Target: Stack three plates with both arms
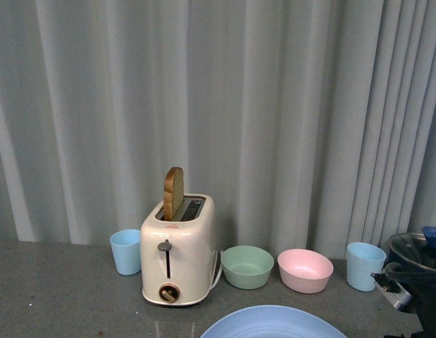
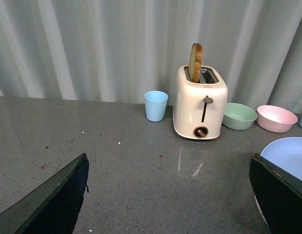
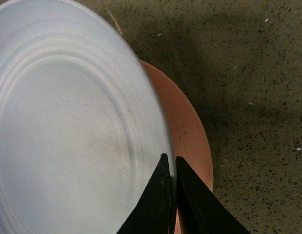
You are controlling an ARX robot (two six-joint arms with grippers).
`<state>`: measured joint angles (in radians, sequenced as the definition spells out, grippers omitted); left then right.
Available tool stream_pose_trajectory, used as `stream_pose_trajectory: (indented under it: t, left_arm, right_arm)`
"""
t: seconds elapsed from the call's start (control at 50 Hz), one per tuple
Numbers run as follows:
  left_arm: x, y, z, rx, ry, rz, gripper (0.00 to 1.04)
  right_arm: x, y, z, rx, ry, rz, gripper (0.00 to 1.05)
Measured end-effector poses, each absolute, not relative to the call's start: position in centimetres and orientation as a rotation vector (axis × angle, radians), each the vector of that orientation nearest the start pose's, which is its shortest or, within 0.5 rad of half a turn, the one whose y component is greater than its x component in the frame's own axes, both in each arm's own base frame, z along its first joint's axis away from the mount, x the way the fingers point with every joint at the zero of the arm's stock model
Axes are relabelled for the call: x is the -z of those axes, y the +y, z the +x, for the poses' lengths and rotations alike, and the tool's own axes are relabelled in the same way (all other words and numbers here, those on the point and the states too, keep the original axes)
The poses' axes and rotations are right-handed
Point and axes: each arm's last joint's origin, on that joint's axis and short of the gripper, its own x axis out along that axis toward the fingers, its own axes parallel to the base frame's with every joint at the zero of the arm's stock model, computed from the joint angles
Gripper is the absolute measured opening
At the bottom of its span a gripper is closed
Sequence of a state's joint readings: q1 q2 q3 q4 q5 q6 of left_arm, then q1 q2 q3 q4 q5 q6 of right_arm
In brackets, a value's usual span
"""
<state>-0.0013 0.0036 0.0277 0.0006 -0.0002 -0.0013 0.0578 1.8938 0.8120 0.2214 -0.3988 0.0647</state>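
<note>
Right gripper clamped on rim of light blue plate, held just above pink plate directly beneath. Stiff, smooth, likely slippery; best pinched at rim. Left gripper spread wide, holding nothing. Bare table ahead; toaster and bowls well apart beyond.
</note>
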Motion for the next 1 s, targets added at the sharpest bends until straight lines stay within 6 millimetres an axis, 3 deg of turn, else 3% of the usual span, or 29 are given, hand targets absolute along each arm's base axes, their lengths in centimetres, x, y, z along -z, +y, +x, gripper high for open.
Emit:
stream_pose_trajectory:
  t: [0.52,0.76,1.0]
  left_arm:
    - [-17.3,0.0,9.6,0.002,-0.025,-0.001,0.98]
    - [-17.3,0.0,9.6,0.002,-0.025,-0.001,0.98]
    - [-17.3,0.0,9.6,0.002,-0.025,-0.001,0.98]
  right_arm:
    - [-7.0,2.8,32.4,-0.38,0.936,0.256,0.03]
    - [-6.3,1.5,32.4,-0.315,0.955,0.277,0.03]
    - [-6.5,0.8,32.0,-0.306,0.963,0.3,0.39]
